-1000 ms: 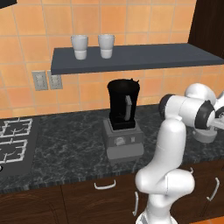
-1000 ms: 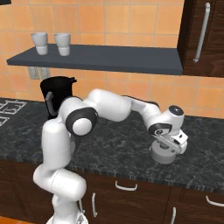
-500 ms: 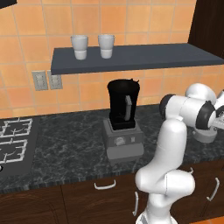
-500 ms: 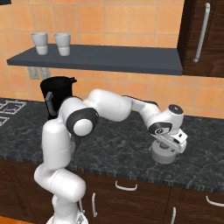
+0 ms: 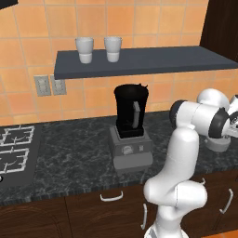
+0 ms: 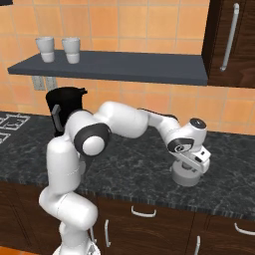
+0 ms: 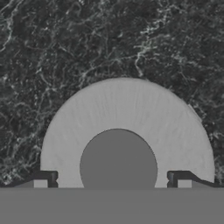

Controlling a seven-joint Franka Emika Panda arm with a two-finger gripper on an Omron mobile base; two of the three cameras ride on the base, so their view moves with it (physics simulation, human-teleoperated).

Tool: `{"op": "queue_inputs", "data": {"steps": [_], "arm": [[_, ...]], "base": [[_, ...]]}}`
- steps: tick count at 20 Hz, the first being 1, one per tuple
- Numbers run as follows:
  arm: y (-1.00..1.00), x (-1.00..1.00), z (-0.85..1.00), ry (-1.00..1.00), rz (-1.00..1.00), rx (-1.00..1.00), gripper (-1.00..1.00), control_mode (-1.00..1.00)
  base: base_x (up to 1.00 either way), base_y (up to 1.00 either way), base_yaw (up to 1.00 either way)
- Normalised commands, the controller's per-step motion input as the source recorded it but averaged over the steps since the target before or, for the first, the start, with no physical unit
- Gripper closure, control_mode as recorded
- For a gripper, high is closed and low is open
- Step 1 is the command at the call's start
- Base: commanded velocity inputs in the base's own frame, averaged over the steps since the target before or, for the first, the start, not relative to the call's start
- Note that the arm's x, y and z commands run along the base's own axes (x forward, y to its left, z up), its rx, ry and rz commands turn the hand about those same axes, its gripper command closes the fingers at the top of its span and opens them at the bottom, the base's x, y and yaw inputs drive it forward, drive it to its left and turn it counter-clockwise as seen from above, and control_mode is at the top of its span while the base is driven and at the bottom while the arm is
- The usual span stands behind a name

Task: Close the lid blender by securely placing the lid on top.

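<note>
A: So, from the left base view, where does everything stand?

B: The blender (image 5: pixel 131 125) sits on the dark counter (image 5: pixel 74 158) against the tiled wall, its black jar open at the top, handle toward the front right. Two white cups (image 5: pixel 98 49) stand on the shelf (image 5: pixel 148 60) above it, and a stove (image 5: pixel 14 153) is at the far left. The arm reaches out to the right edge of the picture, where the lid (image 5: pixel 218 145) lies on the counter beneath the hand, well apart from the blender.

A: And from the right base view?

B: The arm bends across the counter and the gripper (image 6: pixel 189 167) points down right over the lid (image 6: pixel 188 175), which lies flat on the stone to the right of the blender (image 6: pixel 62 107). I cannot make out the jaws from here.

A: Does the hand view settle it?

B: Yes. The lid (image 7: pixel 127 118) is seen from straight above, a light-grey disc with its darker knob (image 7: pixel 118 162) in the middle. One fingertip (image 7: pixel 43 178) stands left of the knob and the other right of it, spread wide over the disc, neither touching the knob. The jaws are apart and hold nothing.
</note>
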Motion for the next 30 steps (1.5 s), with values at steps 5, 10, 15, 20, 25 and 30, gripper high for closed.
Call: {"op": "queue_inputs", "data": {"steps": [5, 10, 15, 20, 25, 30], "arm": [[0.02, 0.0, -0.06, 0.0, 0.01, 0.0, -1.0, -1.0], [0.0, 0.0, 0.0, 0.0, 0.0, 0.0, -1.0, -1.0], [0.0, 0.0, 0.0, 0.0, 0.0, 0.0, -1.0, -1.0], [-0.04, 0.0, 0.0, 0.0, 0.0, 0.0, 1.0, -1.0], [-0.01, 0.0, 0.0, 0.0, 0.0, 0.0, 1.0, -1.0], [0.0, -0.02, 0.05, 0.0, 0.03, 0.0, 1.0, -1.0]], "base": [[0.0, 0.0, 0.0], [0.0, 0.0, 0.0], [0.0, 0.0, 0.0], [0.0, 0.0, 0.0], [0.0, 0.0, 0.0], [0.0, 0.0, 0.0]]}}
